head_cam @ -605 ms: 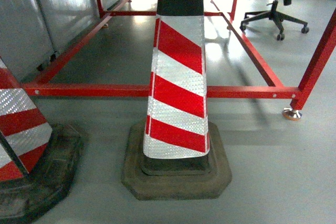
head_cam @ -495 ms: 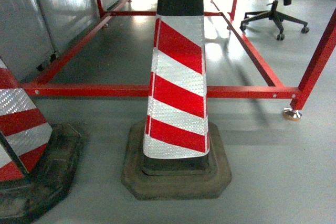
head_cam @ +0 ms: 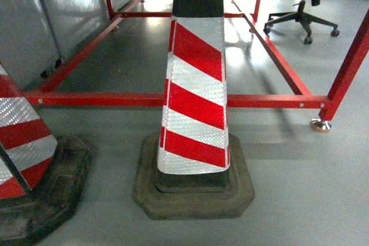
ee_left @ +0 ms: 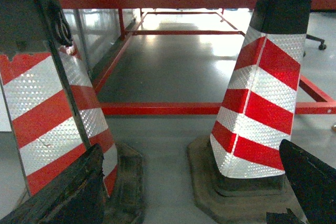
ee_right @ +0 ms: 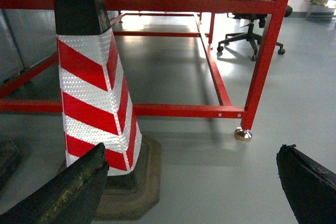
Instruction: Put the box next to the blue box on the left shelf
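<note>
While the head view matches the earlier frames, striped cone (head_cam: 196, 102) before red rack (head_cam: 173, 99), each wrist view shows left gripper (ee_left: 194, 190) and right gripper (ee_right: 194, 187) spread wide, empty, cone ahead; box unseen.

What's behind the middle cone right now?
Behind the middle cone: the red frame's low rail, bare grey floor, an office chair far right. No blue box visible; the cone hides some floor.
</note>
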`<state>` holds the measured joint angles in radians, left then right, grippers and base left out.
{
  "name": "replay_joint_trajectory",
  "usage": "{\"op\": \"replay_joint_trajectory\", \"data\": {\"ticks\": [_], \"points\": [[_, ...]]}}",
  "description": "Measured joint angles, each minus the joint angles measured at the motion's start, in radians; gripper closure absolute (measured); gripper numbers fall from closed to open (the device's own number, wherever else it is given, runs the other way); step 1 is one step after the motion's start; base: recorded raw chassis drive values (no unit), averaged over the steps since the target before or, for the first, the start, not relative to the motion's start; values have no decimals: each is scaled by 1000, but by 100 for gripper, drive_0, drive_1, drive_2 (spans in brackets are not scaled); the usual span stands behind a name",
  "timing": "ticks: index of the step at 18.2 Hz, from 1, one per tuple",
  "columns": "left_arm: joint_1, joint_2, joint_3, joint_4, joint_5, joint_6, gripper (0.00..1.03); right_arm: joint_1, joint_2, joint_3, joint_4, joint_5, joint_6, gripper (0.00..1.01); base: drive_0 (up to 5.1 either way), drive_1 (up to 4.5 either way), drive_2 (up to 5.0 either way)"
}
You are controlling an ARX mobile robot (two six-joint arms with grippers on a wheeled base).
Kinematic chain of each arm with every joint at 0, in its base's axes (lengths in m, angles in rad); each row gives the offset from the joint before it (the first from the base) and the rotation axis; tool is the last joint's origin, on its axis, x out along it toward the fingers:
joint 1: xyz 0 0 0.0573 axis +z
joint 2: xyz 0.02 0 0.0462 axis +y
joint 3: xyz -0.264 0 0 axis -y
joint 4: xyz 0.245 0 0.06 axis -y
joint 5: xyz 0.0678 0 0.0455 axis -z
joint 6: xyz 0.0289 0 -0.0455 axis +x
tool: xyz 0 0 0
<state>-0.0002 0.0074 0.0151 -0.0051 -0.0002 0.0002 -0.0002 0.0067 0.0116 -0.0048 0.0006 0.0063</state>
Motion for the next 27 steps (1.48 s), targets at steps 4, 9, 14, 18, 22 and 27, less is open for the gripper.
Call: {"op": "replay_joint_trajectory", "data": {"ticks": [4, 9, 14, 18, 22, 27], "points": [[0, 0, 0, -3, 0, 0, 5, 0, 0, 0, -3, 0, 0, 3, 0, 0, 0], [0, 0, 0, 1, -2, 0, 5, 0, 0, 0, -1, -2, -1, 3, 0, 0, 0], [0, 0, 0, 0, 0, 0, 5, 0, 0, 0, -1, 0, -4, 3, 0, 0, 0], [0, 0, 0, 1, 0, 0, 5, 0, 0, 0, -1, 0, -3, 3, 0, 0, 0], [0, 0, 0, 1, -1, 0, 5, 0, 0, 0, -1, 0, -3, 3, 0, 0, 0], [0, 0, 0, 0, 0, 0, 5, 0, 0, 0, 1, 0, -4, 3, 0, 0, 0]]}}
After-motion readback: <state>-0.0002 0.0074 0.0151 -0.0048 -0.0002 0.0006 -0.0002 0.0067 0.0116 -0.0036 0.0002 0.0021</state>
